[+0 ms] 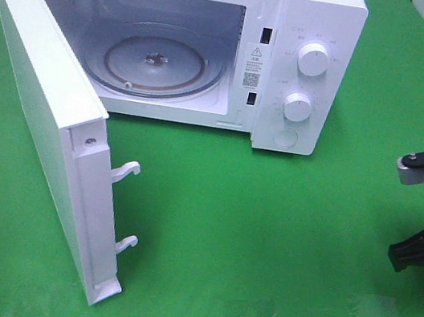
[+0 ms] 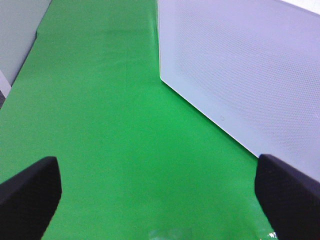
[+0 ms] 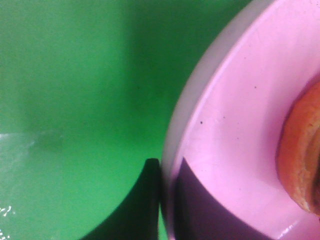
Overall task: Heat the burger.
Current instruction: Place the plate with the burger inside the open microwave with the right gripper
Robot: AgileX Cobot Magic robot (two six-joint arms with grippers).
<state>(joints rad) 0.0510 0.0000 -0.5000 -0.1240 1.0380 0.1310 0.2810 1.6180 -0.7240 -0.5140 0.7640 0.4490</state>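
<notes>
The right gripper (image 3: 166,172) is pressed together on the rim of a pink plate (image 3: 235,110), one finger over the inner slope and the other outside the edge. This looks like a way to carry the food without squeezing it. The burger (image 3: 300,155) sits on that plate just beyond the pinching fingers, with only the edge of its brown bun in view. It is not touching the gripper, and in the high view it lies out of frame past this arm. The microwave (image 1: 315,29) stands well away from the right gripper, across the green cloth (image 1: 267,217). Its door (image 1: 47,123) is swung fully out and its glass tray (image 1: 158,64) is bare, so the cavity looks ready to take the plate. The left gripper (image 2: 159,192) is spread wide and holds nothing. It hovers over the cloth with the door's outer face just off to one side, probably waiting there to push the door closed once the plate is inside.
</notes>
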